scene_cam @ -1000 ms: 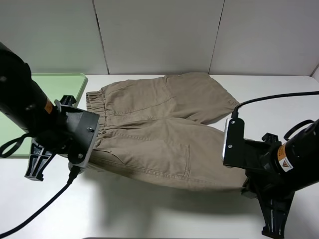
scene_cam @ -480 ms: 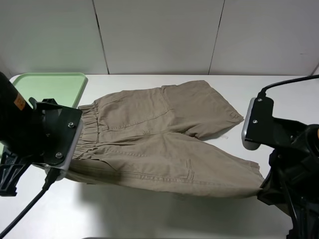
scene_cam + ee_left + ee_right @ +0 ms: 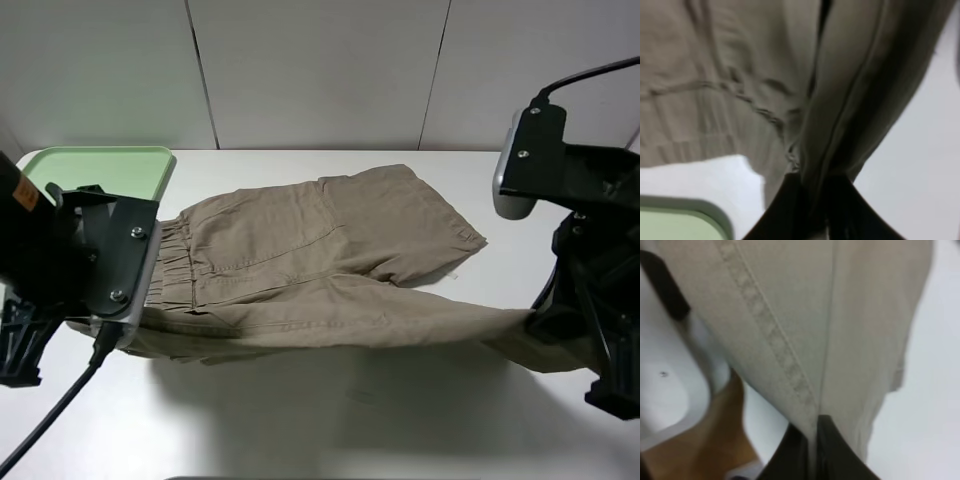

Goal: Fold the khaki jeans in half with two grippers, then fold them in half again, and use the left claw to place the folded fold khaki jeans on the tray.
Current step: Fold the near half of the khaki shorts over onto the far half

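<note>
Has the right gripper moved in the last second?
Yes. Holding the jeans by a leg, the right gripper has travelled right and up in the high view, farther from the tray.

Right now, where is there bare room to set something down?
Bare white tabletop runs along the near edge, in front of the lifted khaki cotton shorts; the pale green rectangular plastic tray shows bare too. The middle is crowded.
</note>
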Controlling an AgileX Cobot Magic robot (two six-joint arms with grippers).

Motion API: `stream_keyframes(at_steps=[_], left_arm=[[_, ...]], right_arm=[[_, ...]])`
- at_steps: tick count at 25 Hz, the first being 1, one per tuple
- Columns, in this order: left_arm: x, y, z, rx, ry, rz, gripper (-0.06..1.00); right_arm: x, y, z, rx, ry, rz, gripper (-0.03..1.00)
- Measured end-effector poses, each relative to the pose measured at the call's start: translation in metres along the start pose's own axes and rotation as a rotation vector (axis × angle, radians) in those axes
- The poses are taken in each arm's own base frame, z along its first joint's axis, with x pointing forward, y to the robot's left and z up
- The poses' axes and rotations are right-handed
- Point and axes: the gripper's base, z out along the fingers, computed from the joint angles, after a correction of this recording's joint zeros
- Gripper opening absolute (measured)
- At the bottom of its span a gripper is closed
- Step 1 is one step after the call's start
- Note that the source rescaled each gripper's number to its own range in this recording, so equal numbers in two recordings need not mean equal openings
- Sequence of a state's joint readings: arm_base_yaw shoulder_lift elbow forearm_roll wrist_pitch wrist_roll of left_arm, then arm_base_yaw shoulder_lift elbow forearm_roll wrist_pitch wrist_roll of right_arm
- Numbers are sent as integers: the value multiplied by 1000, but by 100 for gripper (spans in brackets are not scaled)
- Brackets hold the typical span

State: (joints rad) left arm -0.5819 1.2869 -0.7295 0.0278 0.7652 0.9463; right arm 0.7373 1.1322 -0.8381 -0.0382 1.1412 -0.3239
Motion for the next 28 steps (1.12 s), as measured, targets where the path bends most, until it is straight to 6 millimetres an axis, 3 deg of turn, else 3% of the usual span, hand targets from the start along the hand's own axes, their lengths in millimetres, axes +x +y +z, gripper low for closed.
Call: stream_keyframes(at_steps=[8, 22, 28], left_arm=[[24, 38, 1, -194, -76, -179, 1], [50, 96, 53, -356, -118, -402, 0], [49, 112, 80, -432, -152, -399, 0]], right_arm=[[-48, -32, 13, 82, 68, -6, 0], [-128, -140, 47, 177, -49, 147, 0], [-140, -168, 87, 206, -54, 149, 0]])
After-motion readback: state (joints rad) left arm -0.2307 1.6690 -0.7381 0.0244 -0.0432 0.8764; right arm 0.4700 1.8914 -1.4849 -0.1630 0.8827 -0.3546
